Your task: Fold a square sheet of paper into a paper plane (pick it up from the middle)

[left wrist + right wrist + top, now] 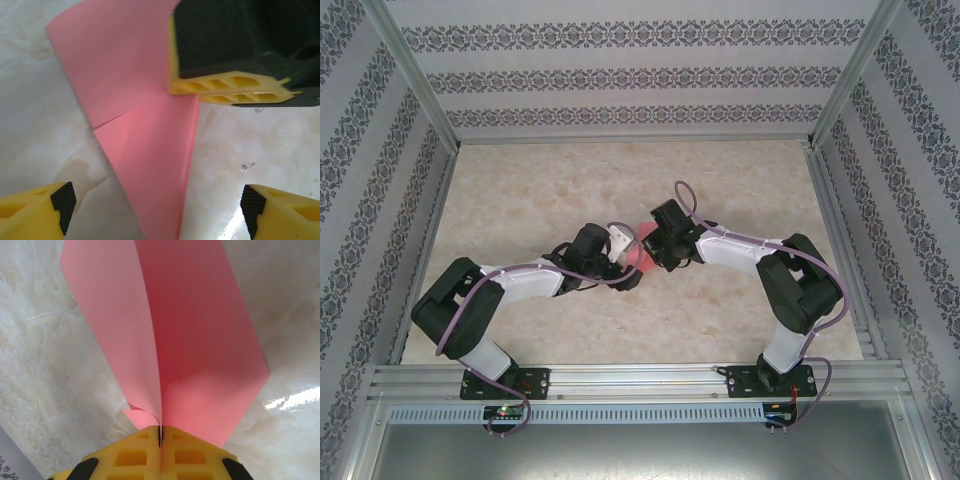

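**Pink paper on a creamy table**

The paper [145,150] is plain pink, and a bit darker pink where shade falls on it. The table [570,190] is cream with pale brown cloudy blotches, like marble. The walls [620,80] are white with stripes of small grey-purple flowery shapes. The arms [520,285] are black and white, with light purple cables [680,187]. The left gripper [157,202] has yellow fingers [30,210] with black pads [64,200]. The right gripper [160,437] is yellow too, with black bits at its corners. The rails [620,380] are shiny silver-grey.
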{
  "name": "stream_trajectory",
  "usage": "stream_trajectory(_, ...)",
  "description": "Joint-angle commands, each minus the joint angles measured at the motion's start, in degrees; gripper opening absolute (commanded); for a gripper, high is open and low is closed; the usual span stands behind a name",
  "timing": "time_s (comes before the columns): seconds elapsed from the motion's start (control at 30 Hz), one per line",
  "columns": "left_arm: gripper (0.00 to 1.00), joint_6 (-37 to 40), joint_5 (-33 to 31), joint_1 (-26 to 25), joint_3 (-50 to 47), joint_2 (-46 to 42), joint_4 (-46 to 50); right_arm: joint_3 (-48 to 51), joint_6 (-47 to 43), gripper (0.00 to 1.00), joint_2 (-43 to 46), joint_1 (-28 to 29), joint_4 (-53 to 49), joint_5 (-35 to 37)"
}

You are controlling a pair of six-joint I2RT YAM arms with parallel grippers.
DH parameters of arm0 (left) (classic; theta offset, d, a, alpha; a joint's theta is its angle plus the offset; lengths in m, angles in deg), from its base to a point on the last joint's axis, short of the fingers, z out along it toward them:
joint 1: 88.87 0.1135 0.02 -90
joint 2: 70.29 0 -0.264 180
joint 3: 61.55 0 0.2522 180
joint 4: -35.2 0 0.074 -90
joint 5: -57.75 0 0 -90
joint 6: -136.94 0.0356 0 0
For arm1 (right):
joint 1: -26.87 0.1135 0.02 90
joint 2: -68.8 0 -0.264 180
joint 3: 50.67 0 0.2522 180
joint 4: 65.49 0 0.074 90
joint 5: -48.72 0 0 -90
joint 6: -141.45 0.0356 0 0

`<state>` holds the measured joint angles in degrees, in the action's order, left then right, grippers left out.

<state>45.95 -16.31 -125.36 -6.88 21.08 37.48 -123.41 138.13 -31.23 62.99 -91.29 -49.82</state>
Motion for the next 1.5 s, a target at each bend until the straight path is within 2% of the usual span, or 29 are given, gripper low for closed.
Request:
stream_trajectory(0.0, 0.88, 5.2, -0.6, -1.8, -0.5, 1.6, -4.5, -1.1, 2.6, 0.05, -1.1, -0.6, -1.1, -1.2)
stream_trajectory(0.07, 0.87, 5.5, -0.7, -2.0, -1.2, 2.4, -6.7, -1.1, 2.8, 0.05, -1.2, -0.6, -0.9, -1.6)
stream_trajectory(0.23, 0.74, 6.7, -2.9, -2.1, -2.6, 4.9, -11.1, -1.1, 3.3, 0.06, -1.8, -0.8, -0.5, -2.6)
stream_trajectory(0.33, 0.62, 7.1, -3.6, -2.1, -3.0, 5.7, -12.5, -1.3, 3.2, 0.08, -1.9, -1.0, -0.5, -3.2)
stream_trajectory(0.4, 0.54, 7.4, -4.6, -2.1, -3.5, 5.7, -13.3, -1.3, 3.1, 0.11, -1.8, -1.2, -0.4, -3.7)
stream_trajectory(0.63, 0.36, 9.7, -5.6, -2.1, -4.6, 5.4, -13.5, -1.2, 1.9, 0.24, -2.2, -3.1, 0.8, -7.9)
stream_trajectory(0.77, 0.32, 11.0, -5.3, -2.1, -4.8, 5.3, -12.8, -1.7, -0.7, 0.27, -2.6, -4.6, 0.1, -11.6)
stream_trajectory(1.13, 0.33, 14.6, -4.7, -2.2, -4.6, 4.6, -10.2, -4.8, -10.2, 0.27, -3.3, -8.4, -6.9, -18.0)
stream_trajectory(1.23, 0.34, 14.6, -4.2, -2.2, -4.5, 4.6, -10.3, -5.5, -11.7, 0.23, -3.2, -8.9, -8.9, -18.3)
stream_trajectory(1.37, 0.36, 13.6, -3.7, -2.2, -4.4, 4.3, -10.8, -5.2, -11.8, 0.12, -2.9, -8.9, -8.8, -18.4)
stream_trajectory(1.47, 0.41, 11.2, -2.0, -2.2, -4.1, 4.0, -11.6, -4.9, -11.3, 0.1, -2.7, -8.8, -8.3, -18.5)
